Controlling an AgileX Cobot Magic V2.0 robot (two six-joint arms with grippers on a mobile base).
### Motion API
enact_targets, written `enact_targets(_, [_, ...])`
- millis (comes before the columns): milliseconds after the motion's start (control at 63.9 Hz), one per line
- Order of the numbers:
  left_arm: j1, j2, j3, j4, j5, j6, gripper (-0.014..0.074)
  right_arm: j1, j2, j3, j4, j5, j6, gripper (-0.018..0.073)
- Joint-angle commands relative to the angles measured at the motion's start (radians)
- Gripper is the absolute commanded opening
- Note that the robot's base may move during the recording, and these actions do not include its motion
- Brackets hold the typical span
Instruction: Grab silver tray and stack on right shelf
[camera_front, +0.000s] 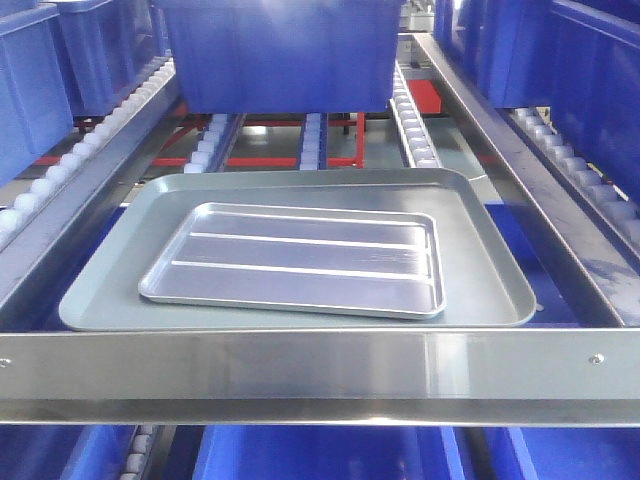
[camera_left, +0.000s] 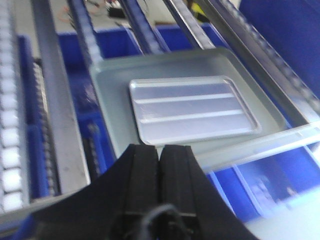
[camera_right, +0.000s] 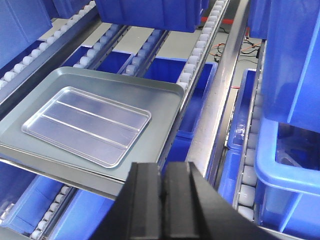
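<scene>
Beyond both pressed-together grippers (camera_left: 160, 152) (camera_right: 164, 172), the silver tray (camera_front: 300, 258) lies untouched.

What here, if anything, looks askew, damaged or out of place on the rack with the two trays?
Only a slight skew: the silver tray lies flat inside the larger grey tray, turned a little off its edges. No dents or spills show. Both grippers, left and right, are shut and hold nothing.

Large dull grey tray (camera_front: 480, 290) on rollers; blue bins (camera_front: 280, 50) behind, below.
</scene>
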Motion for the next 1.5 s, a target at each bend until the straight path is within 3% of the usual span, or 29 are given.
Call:
enact_targets(0, [0.087,-0.024,0.044,-0.038,-0.216,0.067,-0.0094,-0.002,0.013,-0.027,-0.022,-0.080,-0.010,0.0049])
enact_targets(125, [0.216,-0.092,0.196,-0.070,-0.386,0.102,-0.0094,-0.002,0.013,-0.027,-0.022,-0.080,-0.010,0.0049])
enact_targets(219, [0.290,-0.141,0.284,-0.070,-0.428,0.103,-0.0094,-0.002,0.013,-0.027,-0.022,-0.080,-0.010,0.0049])
enact_targets(407, [0.405,-0.241,0.444,-0.070,-0.505,0.103,-0.0094,-0.002,0.013,-0.027,-0.022,-0.080,-0.010,0.0049])
enact_targets(548, [0.479,-0.314,0.592,-0.070,-0.674,0.103,-0.0094,-0.002,0.013,-0.027,-0.022,-0.080,-0.010,0.0049])
enact_targets(579, [0.492,-0.338,0.588,-0.070,-0.624,0.103,-0.0094,-0.002,0.013,-0.027,-0.022,-0.080,-0.010,0.0049])
enact_targets(1486, [0.496,-0.346,0.588,-0.070,-0.633,0.103,-0.0094,-0.002,0.013,-0.027,-0.022,-0.083,-0.010,0.0049])
